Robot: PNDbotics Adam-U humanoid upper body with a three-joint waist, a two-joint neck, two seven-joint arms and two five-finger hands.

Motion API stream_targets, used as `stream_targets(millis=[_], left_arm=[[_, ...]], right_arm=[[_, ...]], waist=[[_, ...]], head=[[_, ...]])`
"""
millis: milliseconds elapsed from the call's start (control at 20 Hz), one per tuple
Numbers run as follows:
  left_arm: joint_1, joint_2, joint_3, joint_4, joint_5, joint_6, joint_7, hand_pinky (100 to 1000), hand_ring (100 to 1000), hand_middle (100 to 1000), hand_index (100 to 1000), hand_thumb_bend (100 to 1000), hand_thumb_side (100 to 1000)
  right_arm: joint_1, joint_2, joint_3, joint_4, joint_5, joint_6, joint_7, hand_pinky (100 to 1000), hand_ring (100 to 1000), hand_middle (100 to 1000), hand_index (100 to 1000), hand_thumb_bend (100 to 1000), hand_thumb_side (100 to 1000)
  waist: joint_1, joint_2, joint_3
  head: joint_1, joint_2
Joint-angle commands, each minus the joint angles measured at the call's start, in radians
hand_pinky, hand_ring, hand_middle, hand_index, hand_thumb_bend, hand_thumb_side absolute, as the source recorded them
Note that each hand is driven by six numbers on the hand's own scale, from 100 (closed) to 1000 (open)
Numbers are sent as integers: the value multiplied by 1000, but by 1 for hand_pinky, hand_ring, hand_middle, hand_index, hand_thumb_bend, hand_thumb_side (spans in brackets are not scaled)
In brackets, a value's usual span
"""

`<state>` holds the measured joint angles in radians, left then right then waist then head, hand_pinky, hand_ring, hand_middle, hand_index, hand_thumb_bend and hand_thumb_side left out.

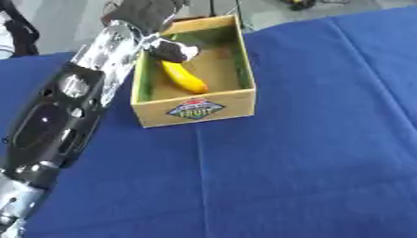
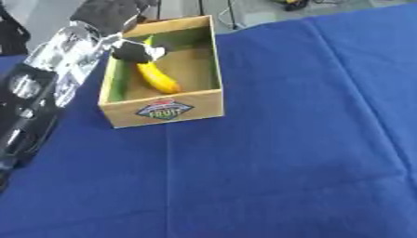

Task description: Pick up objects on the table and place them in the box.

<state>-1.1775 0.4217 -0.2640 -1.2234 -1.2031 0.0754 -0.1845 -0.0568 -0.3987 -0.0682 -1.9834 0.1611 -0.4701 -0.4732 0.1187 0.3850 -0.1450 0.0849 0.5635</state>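
Note:
A yellow banana (image 1: 184, 78) lies slanted inside the open wooden box (image 1: 230, 99), which carries a "FRUIT" label on its front wall. My left arm reaches up from the lower left, and my left hand (image 1: 148, 15) hovers over the box's back left corner. A dark part of the hand (image 1: 174, 51) comes down onto the banana's upper end and hides it. Whether the hand grips the banana does not show. My right hand appears in neither view.
The box stands on a blue cloth (image 1: 309, 153) that covers the table. My black and silver left forearm (image 1: 61, 116) lies along the left side of the box. Grey floor and cables show beyond the table's far edge.

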Motion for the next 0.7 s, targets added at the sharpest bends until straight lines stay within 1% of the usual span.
stream_targets(millis=[50, 200, 250, 300, 400, 550, 600, 650, 700], left_arm=[[5, 58, 35, -172, 138, 42, 15, 486, 678, 692, 881, 267, 900], [40, 87, 53, -338, 279, 97, 37, 466, 658, 680, 876, 247, 945], [52, 97, 56, -384, 316, 112, 43, 466, 658, 680, 876, 247, 945], [63, 104, 64, -433, 352, 127, 55, 449, 640, 670, 877, 228, 986], [97, 121, 84, -543, 435, 160, 94, 443, 630, 666, 878, 212, 1000], [165, 146, 125, -709, 561, 213, 182, 449, 628, 664, 881, 208, 1000], [184, 151, 137, -743, 596, 228, 212, 448, 626, 663, 881, 201, 1000], [201, 154, 147, -760, 629, 236, 244, 447, 624, 662, 883, 180, 1000], [217, 157, 158, -769, 661, 236, 280, 448, 624, 663, 883, 169, 1000]], right_arm=[[1, -11, -12, -17, -1, -3, -8, 704, 622, 535, 717, 100, 813], [2, -15, -14, -17, 0, -8, -14, 704, 623, 536, 717, 100, 816], [2, -16, -15, -17, 1, -9, -16, 704, 623, 536, 717, 100, 816], [3, -18, -16, -17, 2, -11, -18, 704, 624, 538, 717, 100, 819], [3, -21, -20, -17, 3, -15, -24, 704, 625, 540, 717, 100, 822], [4, -25, -26, -17, 4, -23, -35, 704, 627, 542, 718, 100, 824], [4, -26, -28, -17, 4, -26, -38, 705, 628, 543, 718, 100, 849], [3, -28, -29, -17, 4, -28, -41, 705, 629, 544, 718, 100, 828], [2, -31, -31, -17, 5, -31, -44, 705, 630, 546, 718, 100, 830]], waist=[[-15, -29, 7], [-22, -31, 16], [-23, -31, 18], [-26, -32, 22], [-33, -35, 31], [-46, -40, 45], [-49, -41, 48], [-52, -43, 52], [-56, -45, 57]], head=[[-6, 13], [-8, 17], [-8, 18], [-9, 21], [-8, 25], [-8, 27], [-8, 28], [-7, 29], [-6, 30]])
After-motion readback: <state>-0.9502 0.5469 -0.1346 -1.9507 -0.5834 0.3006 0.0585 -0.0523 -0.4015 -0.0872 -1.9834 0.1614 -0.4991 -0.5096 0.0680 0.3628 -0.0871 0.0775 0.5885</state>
